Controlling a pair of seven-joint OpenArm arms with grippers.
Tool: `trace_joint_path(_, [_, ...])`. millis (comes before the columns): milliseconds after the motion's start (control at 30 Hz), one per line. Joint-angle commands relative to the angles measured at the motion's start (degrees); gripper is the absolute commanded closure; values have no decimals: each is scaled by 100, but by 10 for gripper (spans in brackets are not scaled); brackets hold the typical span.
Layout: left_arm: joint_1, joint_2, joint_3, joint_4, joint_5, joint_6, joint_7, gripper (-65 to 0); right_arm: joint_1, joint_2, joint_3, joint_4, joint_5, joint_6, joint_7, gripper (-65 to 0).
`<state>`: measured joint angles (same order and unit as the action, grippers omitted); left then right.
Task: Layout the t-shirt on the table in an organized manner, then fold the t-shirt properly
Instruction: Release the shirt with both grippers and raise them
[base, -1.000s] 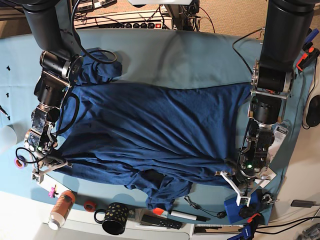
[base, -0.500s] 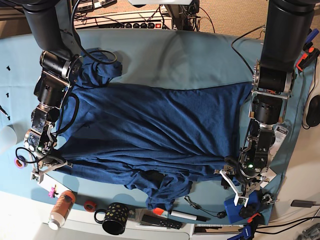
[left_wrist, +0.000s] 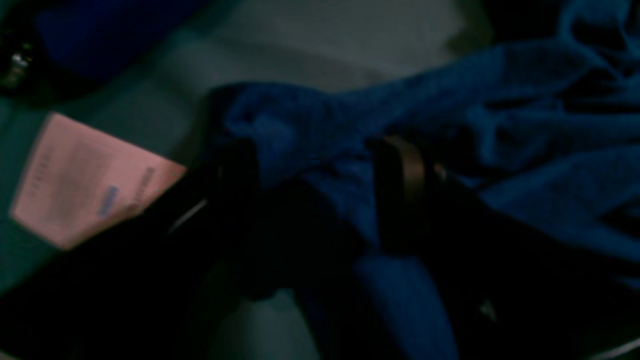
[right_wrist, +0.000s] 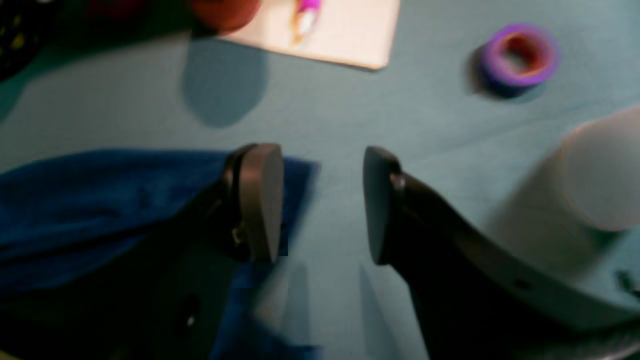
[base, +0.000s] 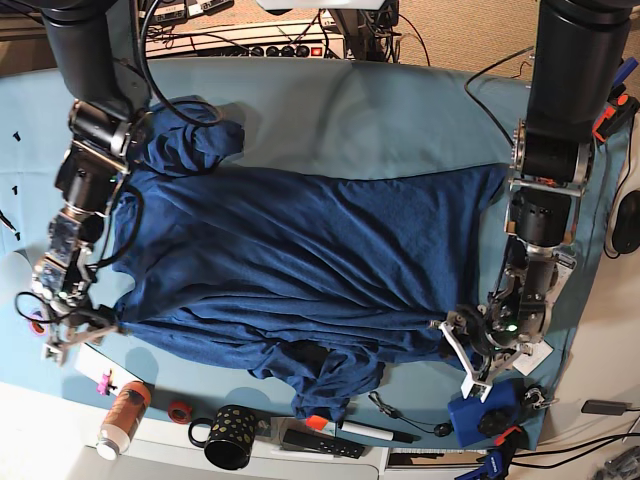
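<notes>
The dark navy t-shirt (base: 300, 260) lies spread across the teal table (base: 380, 110), with one sleeve bunched at the back left and a crumpled fold at its front edge. My right gripper (right_wrist: 320, 205) is open at the shirt's front-left corner (right_wrist: 100, 200). One finger rests over the cloth edge and the other over bare table. My left gripper (left_wrist: 320, 175) is at the front-right corner (left_wrist: 500, 125). Its fingers stand wide apart with loose fabric lying between them. In the base view the right gripper (base: 72, 335) is on the left and the left gripper (base: 463, 355) on the right.
Along the front edge are a bottle (base: 122, 417), a dotted black mug (base: 228, 436), a remote (base: 320, 440), a marker (base: 365, 430) and a blue box (base: 480, 412). A purple tape ring (right_wrist: 517, 55) and a white cup (right_wrist: 600, 170) sit near my right gripper. A pink paper (left_wrist: 80, 180) lies by my left.
Both grippers have opened and let go of the shirt's front corners. The right arm has drawn a little outward to the left, and the left gripper shifted slightly.
</notes>
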<state>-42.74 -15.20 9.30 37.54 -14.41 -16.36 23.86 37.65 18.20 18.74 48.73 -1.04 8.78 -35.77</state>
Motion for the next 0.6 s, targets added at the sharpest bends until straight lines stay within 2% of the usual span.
trace_joint_path(0, [-181,-105,-17,96,-173,-59,-122,-367,219,160,2,114,42,-9,173,-263])
trace_joint_path(67, [-101,-170,-17,96,-389,-219,-125,-367,216,286,2,114,37,7,164,-263])
trace_joint_path(233, [107,-195,-17,114,-542,-1143,-122,-367,216,581,2,116,39,107,199,-263])
trace_joint_path(400, [450,-188,-17,428,-789,-1919,-114,-367,181,691,2,225,94,435,289,-262])
trace_joint_path(500, [734,-192,-17,855,-785,-1971,-114,-366,-20,686,0,673,280,654,304,-262])
trace_joint_path(567, [935,-192,-17,1202,-761,-1971,-74,-366,-199,686,0,1071,319,688,297,-262])
